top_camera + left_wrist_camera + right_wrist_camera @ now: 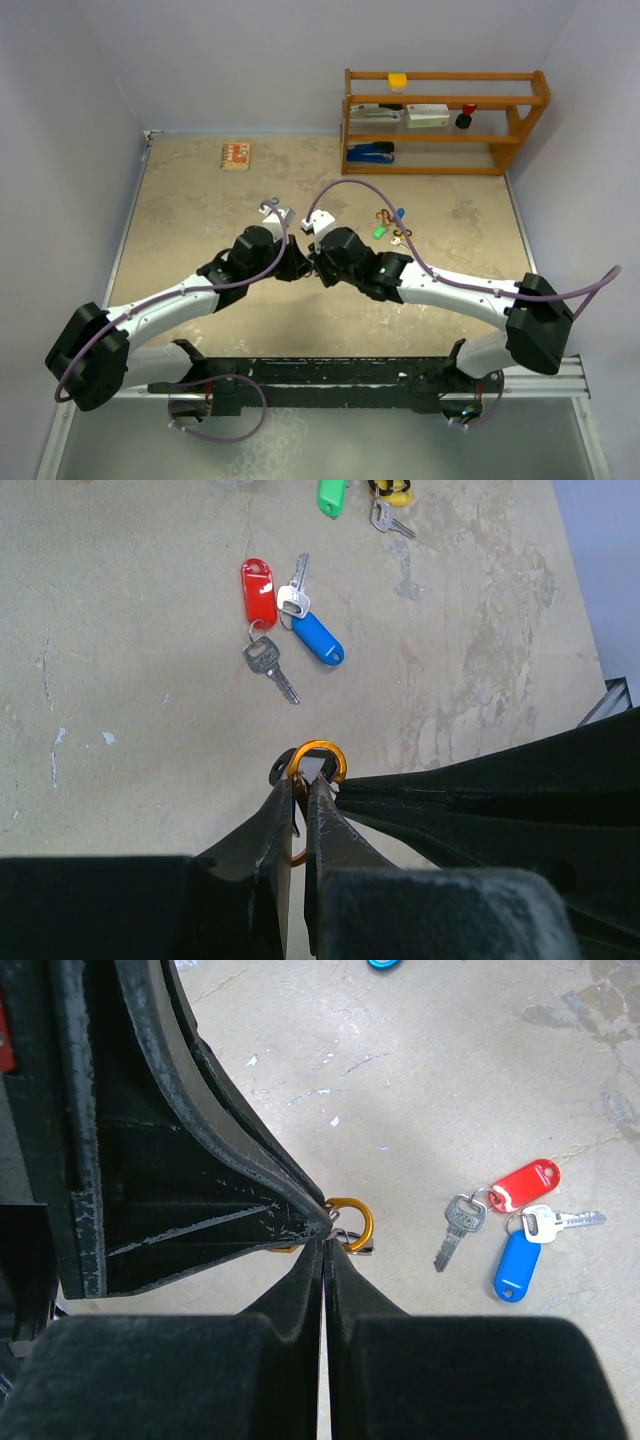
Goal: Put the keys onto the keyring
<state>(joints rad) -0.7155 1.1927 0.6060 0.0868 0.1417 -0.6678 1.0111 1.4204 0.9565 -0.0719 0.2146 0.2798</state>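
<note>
L tool (301, 782) pinches orange keyring (335, 760), R tool (326, 1240) closed against it; keys (291, 602) ahead.

No writing can be read anywhere. The red key tag (258, 590) and the blue key tag (319, 638) show no legible label. Marks on the head of the silver key (262, 658) are too small to make out. Print on the white box (427, 115) on the wooden shelf (445, 75) and on the orange card (235, 156) is blurred.

Two white-and-black arms (170, 300)
Left gripper (300, 780) and right gripper (326, 1238): scuffed black, tapered; mauve cables (350, 183) arch at twelve o'clock.
</note>
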